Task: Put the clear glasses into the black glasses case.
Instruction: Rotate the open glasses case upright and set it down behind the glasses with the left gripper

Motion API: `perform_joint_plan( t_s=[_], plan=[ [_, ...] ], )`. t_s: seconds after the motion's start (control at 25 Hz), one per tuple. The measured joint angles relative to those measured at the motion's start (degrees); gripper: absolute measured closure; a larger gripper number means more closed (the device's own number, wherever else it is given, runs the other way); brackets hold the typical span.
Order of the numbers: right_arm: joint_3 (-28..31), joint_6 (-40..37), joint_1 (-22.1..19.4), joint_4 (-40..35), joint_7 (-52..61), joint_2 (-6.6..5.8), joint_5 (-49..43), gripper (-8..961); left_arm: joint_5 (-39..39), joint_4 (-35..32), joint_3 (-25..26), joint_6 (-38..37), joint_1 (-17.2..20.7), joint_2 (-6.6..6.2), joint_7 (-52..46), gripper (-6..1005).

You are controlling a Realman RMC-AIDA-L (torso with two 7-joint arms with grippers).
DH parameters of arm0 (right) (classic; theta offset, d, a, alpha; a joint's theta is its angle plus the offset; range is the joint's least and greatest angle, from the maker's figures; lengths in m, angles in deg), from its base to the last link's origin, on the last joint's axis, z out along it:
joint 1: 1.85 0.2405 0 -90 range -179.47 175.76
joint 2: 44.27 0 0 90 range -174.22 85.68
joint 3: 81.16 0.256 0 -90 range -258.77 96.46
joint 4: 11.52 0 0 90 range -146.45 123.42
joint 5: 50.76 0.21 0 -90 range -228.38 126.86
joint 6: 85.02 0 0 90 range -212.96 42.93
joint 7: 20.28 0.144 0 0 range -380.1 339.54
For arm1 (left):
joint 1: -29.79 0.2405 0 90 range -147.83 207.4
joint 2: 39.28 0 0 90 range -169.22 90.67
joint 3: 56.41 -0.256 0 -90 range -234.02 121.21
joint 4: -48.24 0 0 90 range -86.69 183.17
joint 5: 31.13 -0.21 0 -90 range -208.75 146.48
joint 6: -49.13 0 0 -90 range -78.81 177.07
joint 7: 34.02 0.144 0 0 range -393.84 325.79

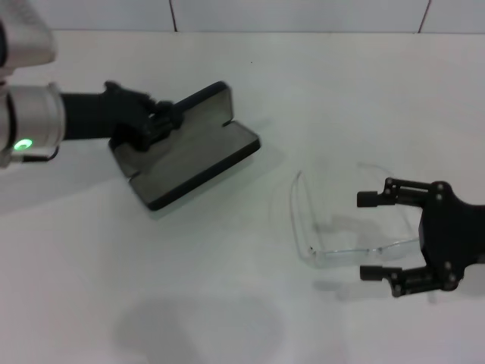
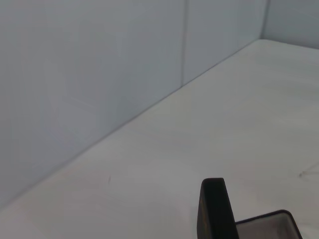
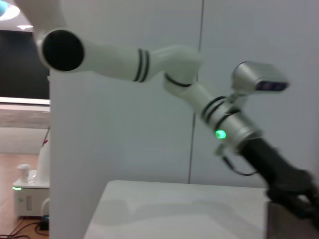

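The black glasses case (image 1: 198, 163) lies open at the table's left centre, its lid (image 1: 203, 108) standing up and the grey lining showing. My left gripper (image 1: 161, 121) is closing on the middle of the case's lid. The left wrist view shows the lid's edge (image 2: 216, 209) and a corner of the case's base (image 2: 271, 225). The clear glasses (image 1: 333, 246) lie on the white table to the right of the case, one temple arm (image 1: 294, 199) pointing away. My right gripper (image 1: 367, 236) is open at the glasses' right end, a finger on either side of the frame.
The white table (image 1: 227, 303) runs back to a tiled wall (image 2: 99, 74). The right wrist view shows my left arm (image 3: 227, 122) reaching down in front of the wall.
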Motion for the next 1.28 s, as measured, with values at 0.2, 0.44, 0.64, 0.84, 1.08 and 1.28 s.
perform_joint_plan(
  t_s=[0.2,0.44,0.64,0.84,1.08,1.28],
  plan=[
    [-1.88,-0.09,-0.51,0.51,-1.59,0.43,-0.03,113,0.25,5.07,-0.15,1.74,-5.78,0.09,7.80,791],
    [-2.37,-0.25,-0.37,3.23,-3.54,0.54,0.17,112,0.38,12.40,-3.22,5.85,-11.66,0.21,17.48,787],
    [-2.40,-0.29,-0.54,3.76,-3.81,0.57,0.45,113,2.43,13.60,-10.15,7.19,-13.03,0.20,18.86,784],
    [-2.40,-0.30,-0.59,3.92,-3.83,0.57,0.49,113,4.81,13.28,-15.63,6.64,-13.15,0.20,18.60,780],
    [-1.98,-0.35,-0.91,4.42,-3.83,0.57,0.51,112,5.26,13.07,-18.77,6.31,-13.12,0.29,18.40,776],
    [-1.90,-0.35,-1.14,4.42,-3.83,0.56,0.51,112,7.12,12.21,-18.54,6.67,-12.64,0.19,18.66,773]
  ],
)
